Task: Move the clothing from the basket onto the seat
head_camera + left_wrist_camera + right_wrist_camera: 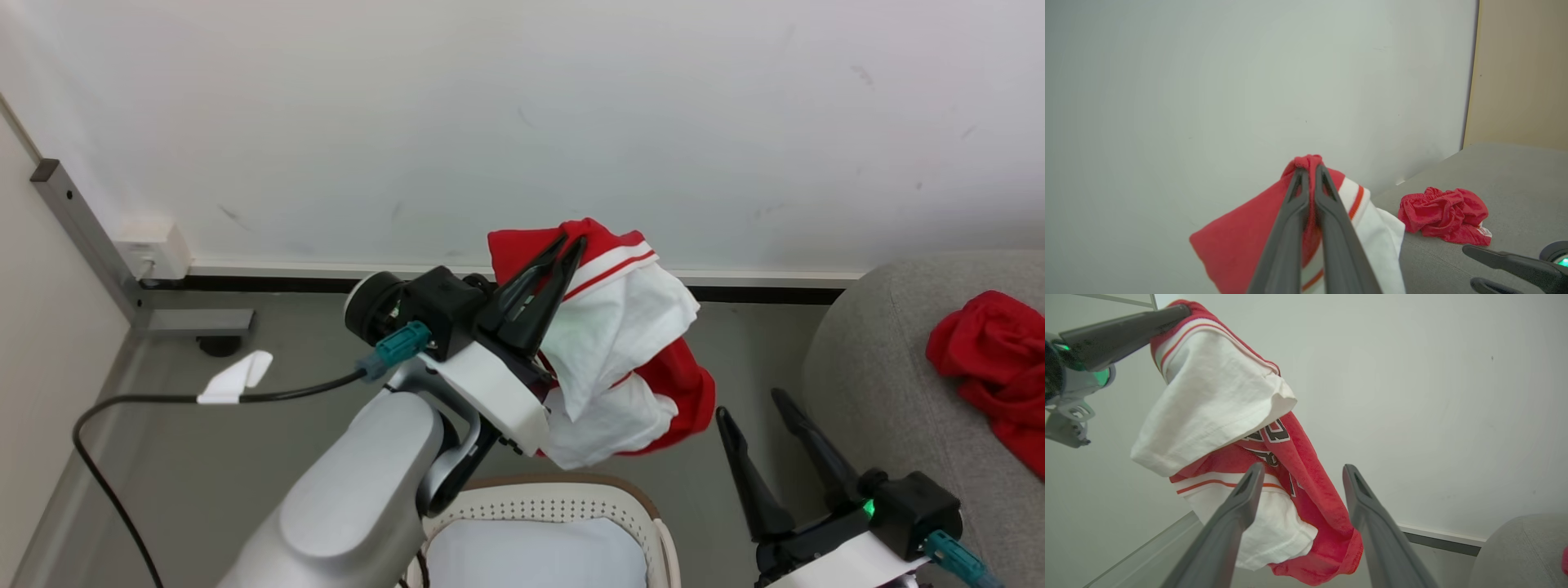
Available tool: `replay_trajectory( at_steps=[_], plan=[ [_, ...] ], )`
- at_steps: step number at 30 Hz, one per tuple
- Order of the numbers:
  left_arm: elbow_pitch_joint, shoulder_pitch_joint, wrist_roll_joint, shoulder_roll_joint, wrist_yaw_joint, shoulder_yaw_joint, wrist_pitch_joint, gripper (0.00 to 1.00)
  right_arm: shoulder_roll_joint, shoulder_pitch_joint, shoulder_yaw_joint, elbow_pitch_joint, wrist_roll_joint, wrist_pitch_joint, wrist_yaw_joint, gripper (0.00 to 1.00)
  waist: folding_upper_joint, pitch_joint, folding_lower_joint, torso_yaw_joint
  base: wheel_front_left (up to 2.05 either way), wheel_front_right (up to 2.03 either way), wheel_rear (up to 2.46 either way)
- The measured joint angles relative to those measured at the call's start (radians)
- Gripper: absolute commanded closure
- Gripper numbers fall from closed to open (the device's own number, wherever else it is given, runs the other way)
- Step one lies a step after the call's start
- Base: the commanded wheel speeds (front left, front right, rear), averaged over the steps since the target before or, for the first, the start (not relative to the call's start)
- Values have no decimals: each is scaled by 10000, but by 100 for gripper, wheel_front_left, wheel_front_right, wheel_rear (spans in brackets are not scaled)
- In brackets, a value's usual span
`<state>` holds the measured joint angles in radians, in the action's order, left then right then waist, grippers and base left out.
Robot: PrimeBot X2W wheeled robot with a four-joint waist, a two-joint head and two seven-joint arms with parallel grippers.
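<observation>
**Entry: transfer under way, 1 garment airborne**

- **Item 1, left gripper (573, 241):** its 2 fingers are pressed together, clenched on a fold of a red-and-white garment (620, 327). The garment hangs free above the basket (571, 482) and touches neither it nor the floor. Black lettering shows on the red panel in the right wrist view.
- **Item 2, right gripper (751, 404):** fingers are spread wide with nothing between them. It sits near and right of the hanging cloth, beside the seat (882, 367). Contact with either cannot be confirmed.
- **Item 3, crumpled red garment (996, 351):** 1 piece, lying on the seat at the right.
- **Item 4, basket:** near centre, with its pale lining (531, 555) visible. Much of the interior lies outside the frame.

**Handling note (judgement):**
- Carry the load right, high enough that its low hem clears the seat's rounded edge.
- Pass on the far side of the open right gripper so the cloth does not snag.
- Release only once the bulk rests over the seat beside item 3, lest it slide to the floor.
</observation>
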<state>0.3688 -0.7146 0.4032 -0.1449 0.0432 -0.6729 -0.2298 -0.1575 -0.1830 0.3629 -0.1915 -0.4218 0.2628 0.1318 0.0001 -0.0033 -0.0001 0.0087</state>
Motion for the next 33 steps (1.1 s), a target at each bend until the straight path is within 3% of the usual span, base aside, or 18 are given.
replay_trajectory(
  at_steps=[10, 19, 33],
  plan=[
    [-468, 315, 31, 38, -17, -318, 146, 100, -307, -605, 838, -1160, 4, 6, 0, 0, 0, -14, 0, 420, 0, 0, 0],
    [-836, 671, 35, 309, 82, -972, 265, 100, -399, -1601, 2232, -2834, -476, 15, 0, 0, 0, -117, 0, 1169, 0, 0, 0],
    [-1463, 1330, 113, 460, 180, -1862, 537, 100, -265, -2307, 2086, -4410, -90, 13, 0, 0, 0, -329, 1, 2239, 0, 0, 0]
  ],
)
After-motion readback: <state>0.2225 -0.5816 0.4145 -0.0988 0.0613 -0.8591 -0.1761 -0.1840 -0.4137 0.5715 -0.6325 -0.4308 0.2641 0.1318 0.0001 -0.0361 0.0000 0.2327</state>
